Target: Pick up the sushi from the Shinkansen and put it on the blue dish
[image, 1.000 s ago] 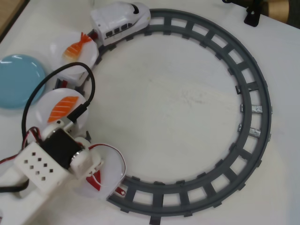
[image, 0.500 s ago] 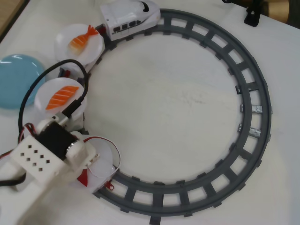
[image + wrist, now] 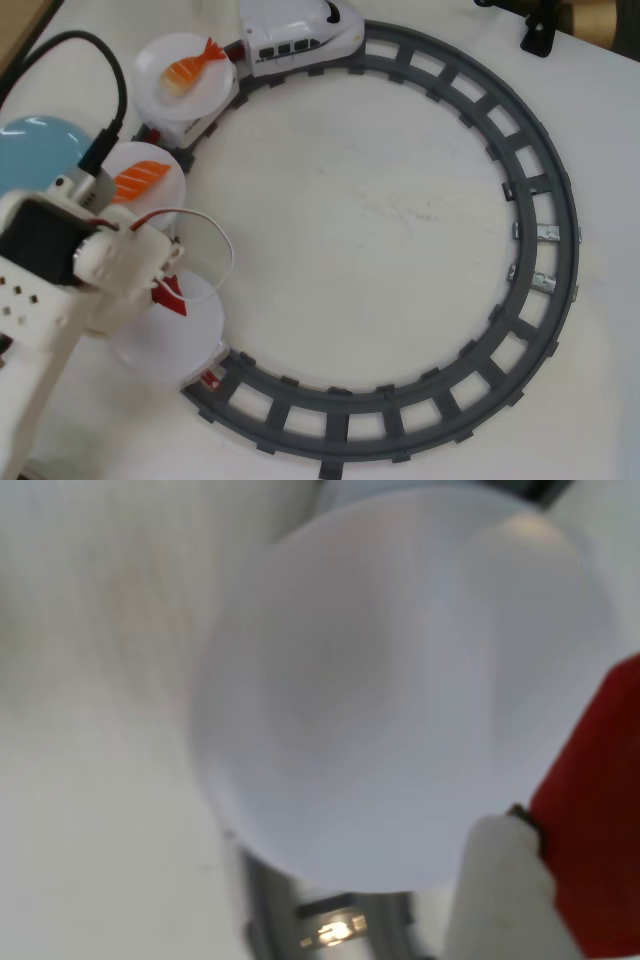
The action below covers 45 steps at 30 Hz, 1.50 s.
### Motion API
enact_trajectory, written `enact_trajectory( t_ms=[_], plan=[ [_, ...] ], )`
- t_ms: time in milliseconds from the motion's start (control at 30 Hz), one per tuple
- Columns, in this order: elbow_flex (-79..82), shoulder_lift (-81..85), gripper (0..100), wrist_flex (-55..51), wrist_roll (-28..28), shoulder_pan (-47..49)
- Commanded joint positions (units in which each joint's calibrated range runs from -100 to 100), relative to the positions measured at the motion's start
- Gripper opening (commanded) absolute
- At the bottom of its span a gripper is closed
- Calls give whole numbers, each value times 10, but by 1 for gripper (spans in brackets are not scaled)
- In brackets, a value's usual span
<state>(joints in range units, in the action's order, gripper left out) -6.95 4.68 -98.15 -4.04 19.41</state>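
Sushi (image 3: 172, 291) pinched in hand (image 3: 168, 285) over white plate (image 3: 175, 340).

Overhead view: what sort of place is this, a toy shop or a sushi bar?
Probably neither: it looks like a tabletop robot demo mimicking conveyor sushi. A toy train pulls white plates of plastic sushi round a grey track, while a white robot arm works beside it on a plain white table.

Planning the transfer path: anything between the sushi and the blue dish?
Nothing loose visible. Overhead, the arm itself covers the stretch from sushi to blue dish; the orange-slice plate sits close beside it.
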Motion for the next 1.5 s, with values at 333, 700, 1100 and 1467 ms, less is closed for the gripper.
enact_trajectory(
  t_ms=[333,700,1100,1467],
  plan=[
    [-162,-75,3,-11,-3,190],
    [-303,-216,3,-11,-1,287],
    [-447,-372,3,-11,1,356],
    [-597,-521,3,-10,2,359]
  ],
)
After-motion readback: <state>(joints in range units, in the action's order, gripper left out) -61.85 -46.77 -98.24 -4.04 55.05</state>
